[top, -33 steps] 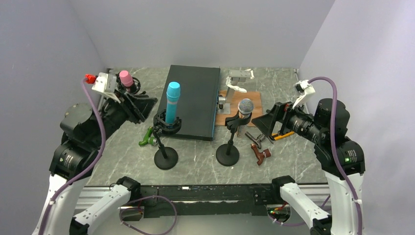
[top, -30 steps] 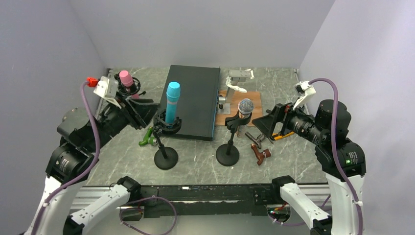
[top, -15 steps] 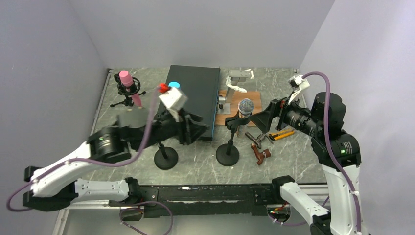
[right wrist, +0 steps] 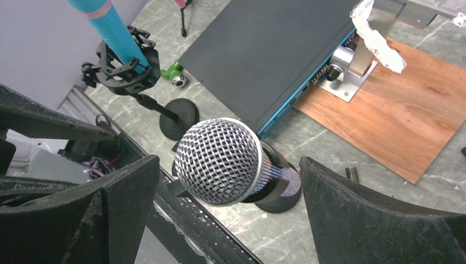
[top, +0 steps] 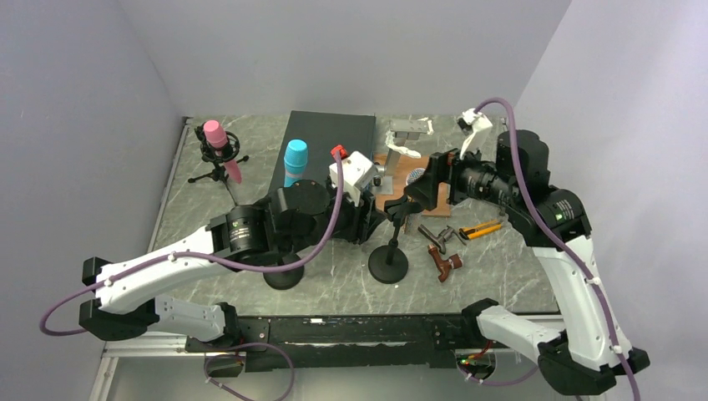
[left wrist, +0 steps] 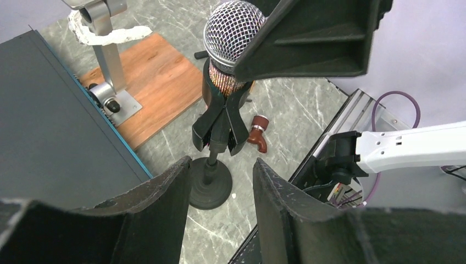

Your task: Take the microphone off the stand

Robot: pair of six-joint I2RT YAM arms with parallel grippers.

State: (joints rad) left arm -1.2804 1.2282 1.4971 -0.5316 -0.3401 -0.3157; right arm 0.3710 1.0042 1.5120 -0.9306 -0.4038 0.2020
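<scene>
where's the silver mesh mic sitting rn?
The mic sits right of centre in the top view, clipped in its black stand, just right of the black box, in front of the wooden board. The open right claw straddles its head.

Blue microphone (top: 295, 159) — lower half behind left arm (top: 250, 232); silver microphone (top: 414, 175) — partly behind right tool (top: 423, 187)

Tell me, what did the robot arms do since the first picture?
The left gripper swung from beside the pink foam-topped microphone across to the middle, now facing the black round-based stand. The right gripper moved in, its open jaws now either side of the silver mesh-headed microphone. Nothing is gripped. That microphone, the blue microphone and the flat black box stayed put.
</scene>
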